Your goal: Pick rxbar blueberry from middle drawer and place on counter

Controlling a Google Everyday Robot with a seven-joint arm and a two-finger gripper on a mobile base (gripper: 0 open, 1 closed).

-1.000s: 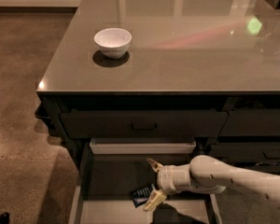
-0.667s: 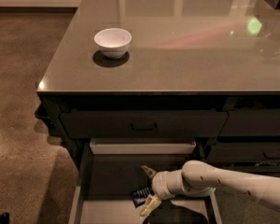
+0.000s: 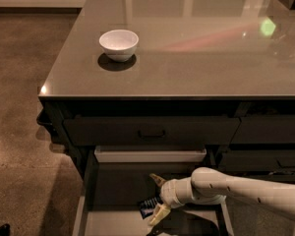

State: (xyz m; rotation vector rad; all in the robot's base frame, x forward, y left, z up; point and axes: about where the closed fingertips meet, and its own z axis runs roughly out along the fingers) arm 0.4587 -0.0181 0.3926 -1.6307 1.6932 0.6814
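Note:
The rxbar blueberry (image 3: 147,207) is a small dark bluish bar with white print lying on the dark floor of the open middle drawer (image 3: 115,188). My gripper (image 3: 157,198) reaches into the drawer from the right on a white arm. Its two pale fingers are spread apart, one beyond the bar and one in front of it, so the bar's right end lies between them. The fingers are open and do not clamp the bar. The glossy counter (image 3: 196,53) lies above the drawer.
A white bowl (image 3: 119,44) stands on the counter's left part. A shut dark drawer front with a recessed handle (image 3: 151,132) sits just above the open drawer. More shut drawers (image 3: 265,159) are at the right. Brown floor (image 3: 24,112) lies to the left.
My gripper has moved left and a little lower in the drawer, so its open fingers now straddle the bar's right end. The bar has not moved.

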